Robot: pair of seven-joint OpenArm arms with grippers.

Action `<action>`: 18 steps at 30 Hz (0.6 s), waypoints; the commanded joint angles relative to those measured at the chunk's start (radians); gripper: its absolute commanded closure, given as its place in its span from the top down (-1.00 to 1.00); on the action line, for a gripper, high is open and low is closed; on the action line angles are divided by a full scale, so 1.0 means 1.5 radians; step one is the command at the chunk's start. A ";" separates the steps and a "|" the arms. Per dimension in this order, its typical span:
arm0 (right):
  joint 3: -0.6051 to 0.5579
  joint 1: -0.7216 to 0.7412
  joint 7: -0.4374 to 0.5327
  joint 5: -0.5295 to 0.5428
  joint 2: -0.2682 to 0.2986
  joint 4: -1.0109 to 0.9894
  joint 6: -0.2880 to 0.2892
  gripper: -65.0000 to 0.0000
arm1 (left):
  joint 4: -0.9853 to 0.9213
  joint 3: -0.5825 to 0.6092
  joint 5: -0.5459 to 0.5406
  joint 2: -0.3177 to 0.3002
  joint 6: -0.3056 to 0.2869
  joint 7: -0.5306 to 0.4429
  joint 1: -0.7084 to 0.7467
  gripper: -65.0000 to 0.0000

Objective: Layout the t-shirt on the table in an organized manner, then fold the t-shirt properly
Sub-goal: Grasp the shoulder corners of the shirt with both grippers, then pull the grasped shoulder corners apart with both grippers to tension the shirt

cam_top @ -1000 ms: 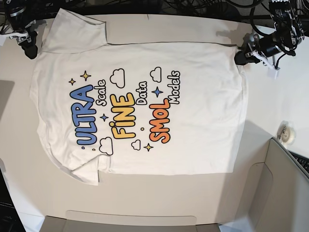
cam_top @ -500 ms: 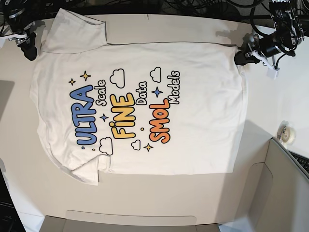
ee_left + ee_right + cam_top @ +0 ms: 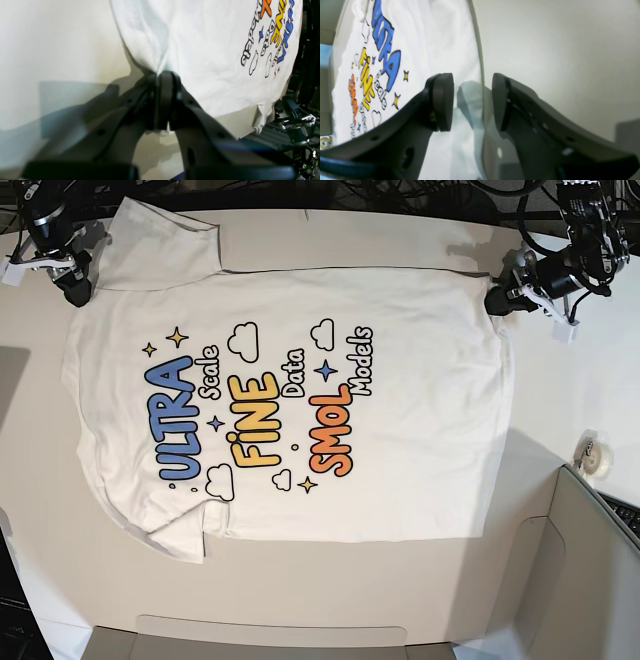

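Compared with a second before, the right gripper (image 3: pixel 72 280) had moved a little to the right and slightly down in the upper left of the base view, so that it now stood closer to the sleeve there; the t-shirt (image 3: pixel 290 405) and the left gripper (image 3: pixel 497 300) showed no change of place. The t-shirt lay spread flat and print-up across the middle of the table (image 3: pixel 330 600), its coloured lettering running sideways in the base view, one sleeve at the upper left and the other at the lower left. In the right wrist view the right gripper (image 3: pixel 472 101) had its fingers (image 3: pixel 442 100) standing partly apart with a clear gap between the pads; the shirt's edge (image 3: pixel 480 75) ran up through that gap, but the pads gripped nothing, and whether they touched the cloth could not be told. In the left wrist view the left gripper (image 3: pixel 163 100) had its fingers (image 3: pixel 162 82) pressed together, pinching a bunched corner of the t-shirt (image 3: pixel 200 50), with the cloth drawn into folds fanning out from the pinch. A small roll of tape (image 3: pixel 597 457) lay at the right edge of the base view, well apart from the shirt.
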 commanded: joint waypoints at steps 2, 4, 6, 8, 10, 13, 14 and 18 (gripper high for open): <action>-0.007 0.003 -0.050 -0.070 -0.004 -0.035 -0.025 -0.22 | -0.007 0.009 0.088 -0.002 0.020 0.031 0.012 -1.00; -0.025 0.004 -0.050 -0.068 -0.004 -0.050 -0.025 -0.21 | -0.007 0.009 0.088 -0.002 0.020 0.031 0.012 -1.00; -0.048 0.002 -0.050 -0.067 -0.005 -0.053 -0.024 -0.21 | -0.007 0.009 0.088 -0.002 0.020 0.031 0.012 -1.00; -0.058 -0.002 -0.050 -0.067 -0.013 -0.051 -0.024 -0.21 | -0.007 0.009 0.088 -0.002 0.020 0.031 0.012 -1.00; -0.064 -0.008 -0.050 -0.067 -0.016 -0.049 -0.024 -0.21 | -0.007 0.009 0.088 -0.002 0.020 0.031 0.012 -1.00; -0.069 -0.017 -0.050 -0.066 -0.016 -0.048 -0.024 -0.22 | -0.007 0.009 0.088 -0.002 0.020 0.031 0.012 -1.00; -0.069 -0.023 -0.050 -0.066 -0.015 -0.048 -0.024 -0.22 | -0.007 0.009 0.088 -0.002 0.020 0.031 0.013 -1.00; -0.069 -0.038 -0.050 -0.066 -0.013 -0.048 -0.024 -0.22 | -0.007 0.008 0.088 -0.002 0.020 0.031 0.013 -1.00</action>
